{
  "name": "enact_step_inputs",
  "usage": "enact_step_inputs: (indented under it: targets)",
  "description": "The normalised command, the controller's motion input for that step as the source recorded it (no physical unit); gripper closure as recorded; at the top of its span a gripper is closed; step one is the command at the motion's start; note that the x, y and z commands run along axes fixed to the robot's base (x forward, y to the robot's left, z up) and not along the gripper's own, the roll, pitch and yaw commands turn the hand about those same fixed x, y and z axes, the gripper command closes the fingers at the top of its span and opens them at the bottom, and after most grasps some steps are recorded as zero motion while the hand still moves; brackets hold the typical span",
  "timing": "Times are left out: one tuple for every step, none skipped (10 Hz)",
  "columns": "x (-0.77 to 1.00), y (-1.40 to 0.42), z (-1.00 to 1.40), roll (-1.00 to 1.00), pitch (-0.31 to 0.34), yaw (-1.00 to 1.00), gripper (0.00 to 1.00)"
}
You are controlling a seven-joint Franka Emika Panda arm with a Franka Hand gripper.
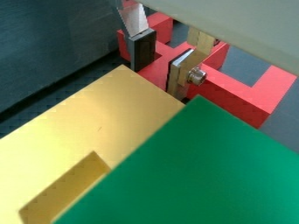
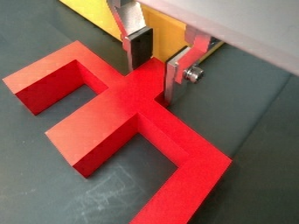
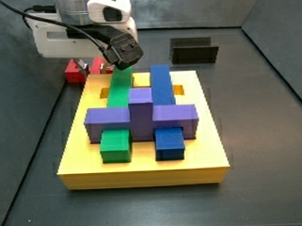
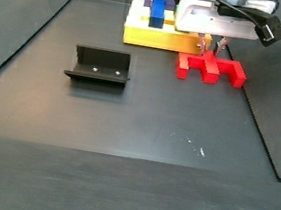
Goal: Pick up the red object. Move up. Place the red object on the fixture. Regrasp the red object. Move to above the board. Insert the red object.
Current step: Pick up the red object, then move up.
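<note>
Your gripper point(image 2: 156, 63) sits low over the red object point(image 2: 122, 114), which lies flat on the dark floor just beside the board point(image 4: 159, 36). Look at a wrist view: the two fingers point(image 2: 138, 48) straddle one prong of the red object, a plate on each side of it, close to its faces; you cannot tell whether the pads press it yet. In a side view the red object point(image 4: 211, 69) is under the fingers, and the fixture point(image 4: 98, 67) stands well apart from them.
</note>
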Motion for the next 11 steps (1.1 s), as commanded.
enact_step_inputs:
  targets:
    - [0.00, 0.00, 0.00, 0.00, 0.000, 0.00, 1.00]
    - [0.00, 0.00, 0.00, 0.00, 0.000, 0.00, 1.00]
    - [0.00, 0.00, 0.00, 0.00, 0.000, 0.00, 1.00]
    - [0.00, 0.00, 0.00, 0.00, 0.000, 0.00, 1.00]
    - [0.00, 0.00, 0.00, 0.00, 0.000, 0.00, 1.00]
    - [0.00, 0.00, 0.00, 0.00, 0.000, 0.00, 1.00]
    - [0.00, 0.00, 0.00, 0.00, 0.000, 0.00, 1.00]
    - [0.00, 0.00, 0.83, 0.00, 0.000, 0.00, 1.00]
    - [-0.02, 0.01, 0.81, 0.00, 0.015, 0.03, 1.00]
    - [-0.05, 0.00, 0.55, -0.04, 0.073, 0.03, 1.00]
    - [-0.02, -0.01, 0.37, -0.08, 0.082, 0.02, 1.00]
